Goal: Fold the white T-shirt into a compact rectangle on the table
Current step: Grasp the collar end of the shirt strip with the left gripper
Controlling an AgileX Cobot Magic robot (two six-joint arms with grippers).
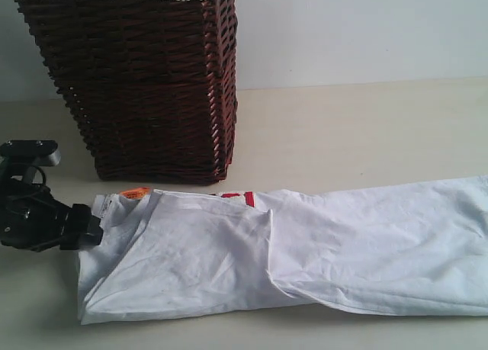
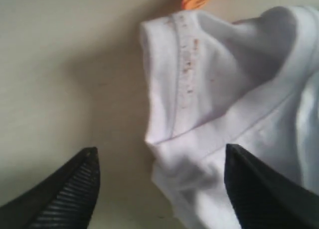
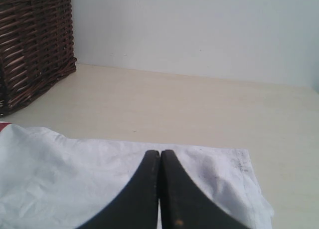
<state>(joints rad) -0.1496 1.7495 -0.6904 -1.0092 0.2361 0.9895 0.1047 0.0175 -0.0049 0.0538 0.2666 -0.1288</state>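
The white T-shirt lies as a long, narrow folded strip across the table, its collar end at the left with an orange neck tag and a bit of red lettering showing. My left gripper sits at that collar end. In the left wrist view its jaws stand wide open, with the collar fold lying loose between them. My right gripper is shut, fingers pressed together well above the table, with no cloth showing between them. It is outside the exterior view.
A tall brown wicker basket with white lace edging stands at the back left, just behind the shirt's collar end; it also shows in the right wrist view. A pale wall closes off the table's far edge.
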